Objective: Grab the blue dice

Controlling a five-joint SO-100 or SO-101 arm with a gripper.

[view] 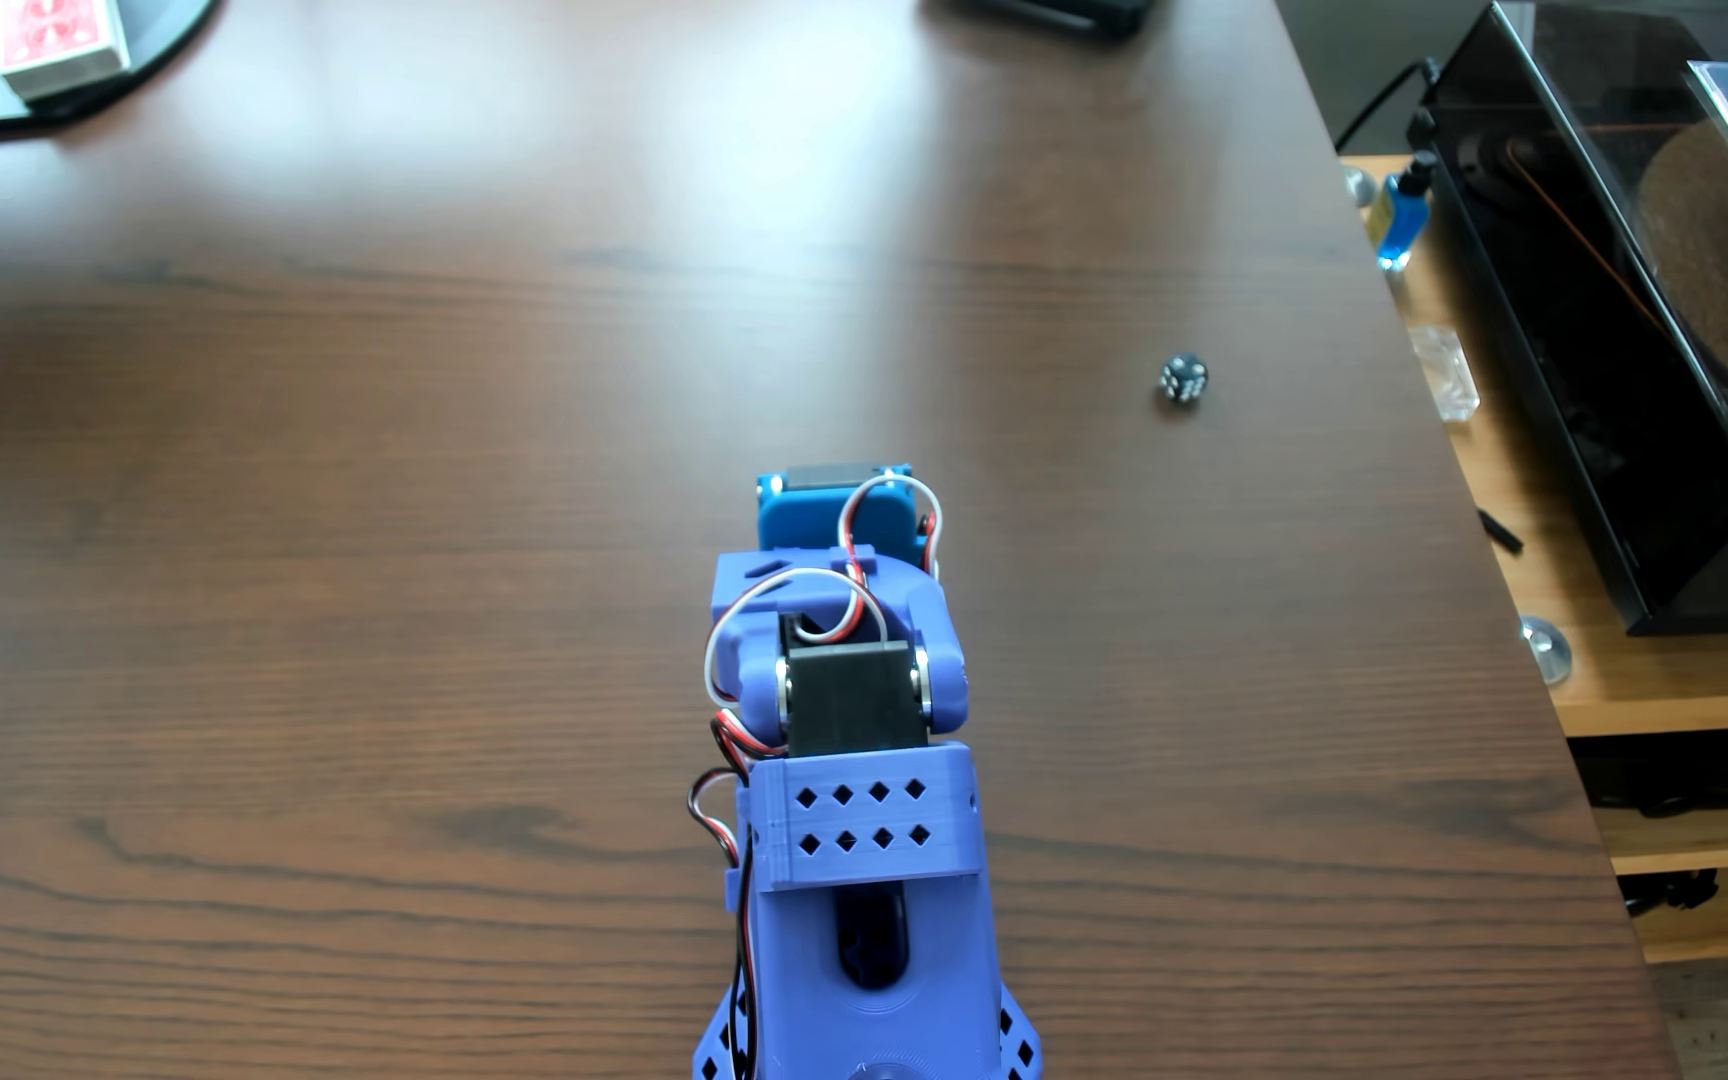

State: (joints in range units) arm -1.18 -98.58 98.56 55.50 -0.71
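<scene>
The blue dice (1183, 380) is a tiny dark navy cube with pale pips. It rests alone on the dark wooden table (424, 519), right of centre and close to the table's right edge. My purple arm (839, 706) rises from the bottom centre, folded over itself. The light blue housing (834, 517) of the gripper shows at its top end, below and to the left of the dice and well apart from it. The fingers are hidden under the housing, so their state does not show.
A red card deck (60, 36) lies on a dark mat at the top left. Beyond the table's right edge, a lower wooden shelf holds a clear glass block (1445, 372), a blue liquid bottle (1400, 213) and a turntable (1670, 363) under a dark cover.
</scene>
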